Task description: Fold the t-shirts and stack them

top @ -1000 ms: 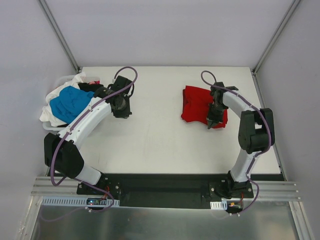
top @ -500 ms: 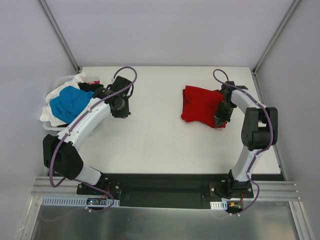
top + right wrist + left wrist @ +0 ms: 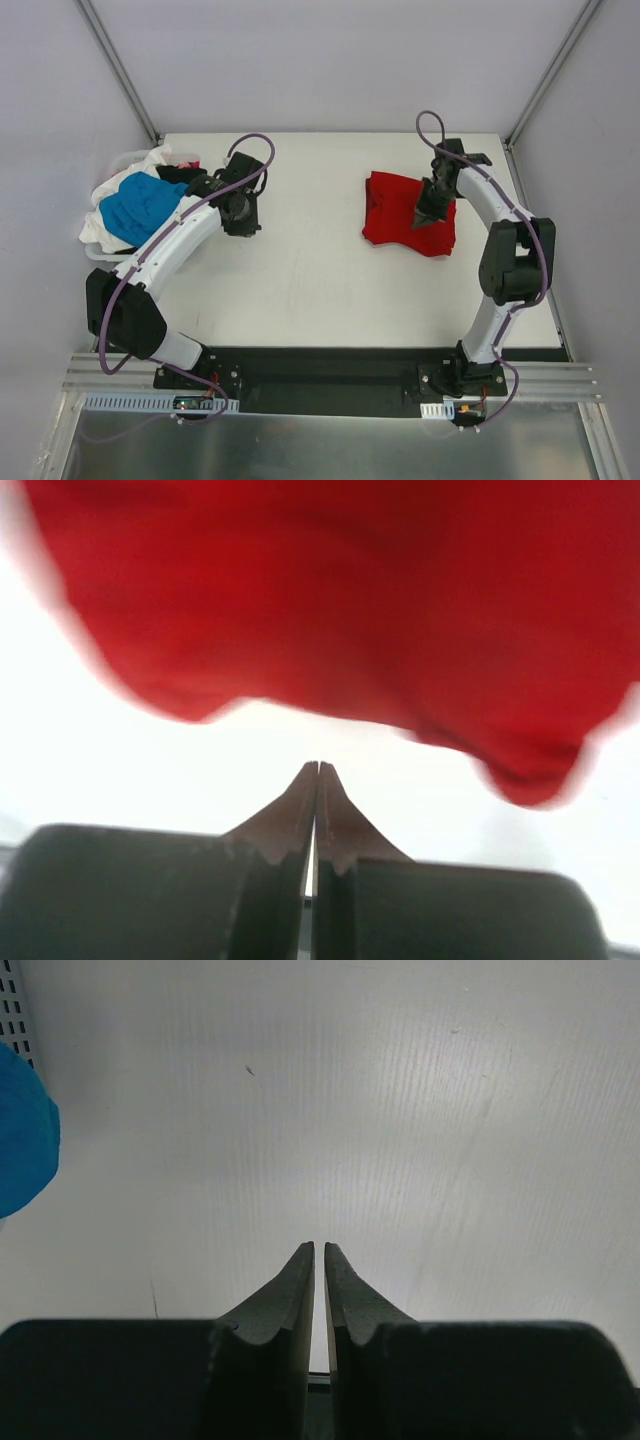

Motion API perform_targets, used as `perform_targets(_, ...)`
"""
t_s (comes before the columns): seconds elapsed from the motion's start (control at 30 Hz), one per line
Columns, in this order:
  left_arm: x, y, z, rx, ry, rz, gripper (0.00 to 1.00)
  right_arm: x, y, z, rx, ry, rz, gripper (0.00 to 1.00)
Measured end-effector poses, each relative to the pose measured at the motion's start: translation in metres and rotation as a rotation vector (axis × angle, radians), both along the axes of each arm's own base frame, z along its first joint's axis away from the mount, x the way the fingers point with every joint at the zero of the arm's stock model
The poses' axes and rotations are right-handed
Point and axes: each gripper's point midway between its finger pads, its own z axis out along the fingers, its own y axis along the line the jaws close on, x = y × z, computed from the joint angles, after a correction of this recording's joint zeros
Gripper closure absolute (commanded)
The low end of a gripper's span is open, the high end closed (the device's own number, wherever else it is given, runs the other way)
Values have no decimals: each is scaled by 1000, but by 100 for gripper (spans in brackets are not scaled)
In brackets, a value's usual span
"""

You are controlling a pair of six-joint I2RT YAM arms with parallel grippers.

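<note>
The right gripper (image 3: 318, 766) has its two dark fingers pressed tip to tip, with nothing caught between them. It hangs tips down over the right half of a folded red t-shirt (image 3: 398, 212), and whether the tips touch the cloth cannot be told. In the wrist view the red cloth fills the upper part of the picture, blurred, with a wavy near edge and pale table below it. The shirt lies flat on the far right part of the white table (image 3: 320, 290), well apart from everything else. Folded, it is close to square, so no long axis stands out. Its edges sit slightly askew to the table's edges, and the near right corner reaches closest to the arm bases. Collar and sleeves cannot be made out. The left gripper (image 3: 319, 1247) is all but closed, with only a thin slit between its fingers, and it grips nothing. It hovers over bare table at the far left. Just beside it, at the table's left edge, is a loose heap of unfolded t-shirts, with a blue t-shirt (image 3: 140, 205) on top, white cloth (image 3: 100, 228) beneath and a black one (image 3: 178, 175) behind. A purple cable (image 3: 262, 142) loops above the left wrist.
</note>
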Motion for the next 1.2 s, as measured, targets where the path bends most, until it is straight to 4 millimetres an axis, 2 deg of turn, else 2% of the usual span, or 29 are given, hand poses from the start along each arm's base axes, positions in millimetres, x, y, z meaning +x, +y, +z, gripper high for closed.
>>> perform_targets(0.1,0,0,0,0,0,0,91,22,36,30,123,-90,53,99)
perform_targets(0.2,0,0,0,0,1,0,91,37,52,42,194,-122,67,99)
perform_targets(0.27,0,0,0,-1,0,0,91,45,56,36,208,-109,67,99)
perform_targets(0.33,-1,0,-1,0,4,0,91,55,61,20,222,-71,67,99)
perform_targets(0.43,-2,0,-2,1,9,-1,91,72,71,-19,248,3,60,99)
perform_targets(0.47,-2,0,-2,1,8,-1,91,67,76,-51,261,89,46,99)
perform_targets(0.5,-2,0,-2,1,9,-1,91,64,81,-53,289,113,36,99)
perform_targets(0.63,-3,1,0,0,3,-1,90,50,79,-52,278,100,14,99)
perform_targets(0.73,-9,4,0,0,0,0,90,21,71,-53,265,119,-11,99)
perform_targets(0.77,-11,5,1,0,0,0,90,9,66,-53,263,134,-24,99)
perform_targets(0.97,-12,5,1,0,2,0,91,-34,29,-52,245,173,-141,99)
perform_targets(1.07,-12,5,0,0,3,0,91,-45,19,-49,231,178,-179,99)
perform_targets(1.2,-12,5,0,-1,4,-1,91,-43,22,-46,228,182,-164,99)
